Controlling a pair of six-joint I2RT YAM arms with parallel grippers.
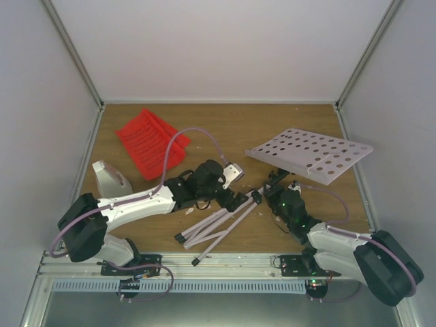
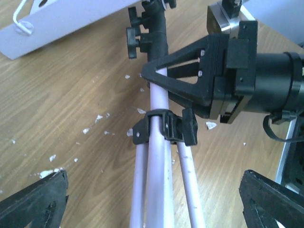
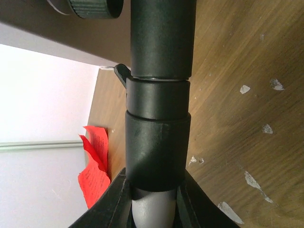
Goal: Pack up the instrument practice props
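While the stand lies on its side, the step in hand looks to be folding it, and it should go best if one arm pins the shaft and the other draws the legs together slowly, without dragging the plate across the wood. From above, the tripod legs (image 1: 216, 227) splay toward the middle of the near edge, the perforated plate (image 1: 310, 153) lies toward the far-right corner, the red sheets (image 1: 146, 139) sit toward the far-left corner and the white metronome (image 1: 111, 178) stands by the left edge; the left gripper (image 1: 240, 199) and right gripper (image 1: 267, 193) meet at the hub. The left wrist view shows the left fingers (image 2: 33, 202) spread wide, straddling the legs and touching nothing — a closing grasp should land below the black collar (image 2: 164, 127), clear of the white crumbs (image 2: 99, 117). Opposite, the right arm's black finger presses the pole. In the right wrist view its fingers (image 3: 111, 202) are clamped on the black shaft (image 3: 159, 142) — firm, as far as I can judge.
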